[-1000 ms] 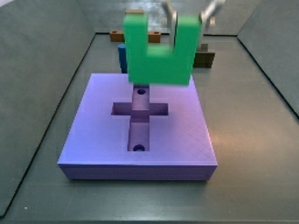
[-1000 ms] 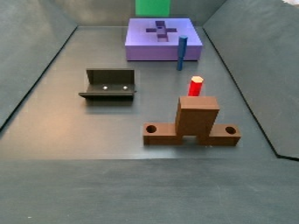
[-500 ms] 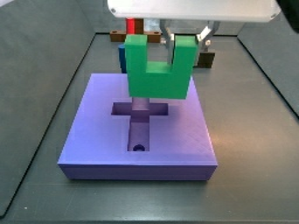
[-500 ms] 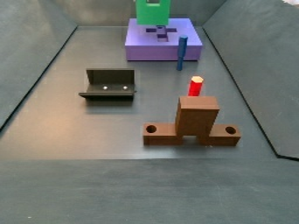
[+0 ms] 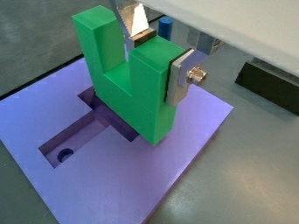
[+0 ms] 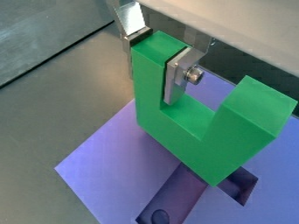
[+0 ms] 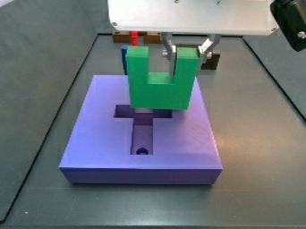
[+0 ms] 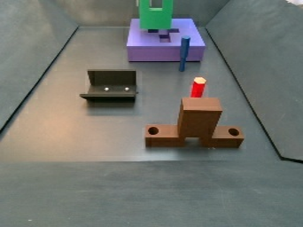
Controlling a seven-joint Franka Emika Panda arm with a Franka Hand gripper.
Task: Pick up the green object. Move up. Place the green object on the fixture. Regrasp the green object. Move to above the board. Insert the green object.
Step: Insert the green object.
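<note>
We hold the green object point(image 7: 160, 77) just above the board point(image 7: 107, 148), prongs up, over its cross-shaped recess point(image 7: 142, 113); our gripper point(image 5: 156, 52) has its jaws clamped on one prong, leaving the base free for insertion.

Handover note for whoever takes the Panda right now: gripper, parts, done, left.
Gripper: shut on the green object, clamping one prong between the fingers, above the board.
Green object: upright, prongs up, base just over the board's cross-shaped recess; not seated as far as the side views show.
Fixture: empty, on the floor away from the board.
Done: pick, fixture placement and regrasp look finished, and the move above the board.
Left: lower and insert the green object into the recess, then release.
Nearby: blue peg beside the board, red peg beside the brown block.
</note>
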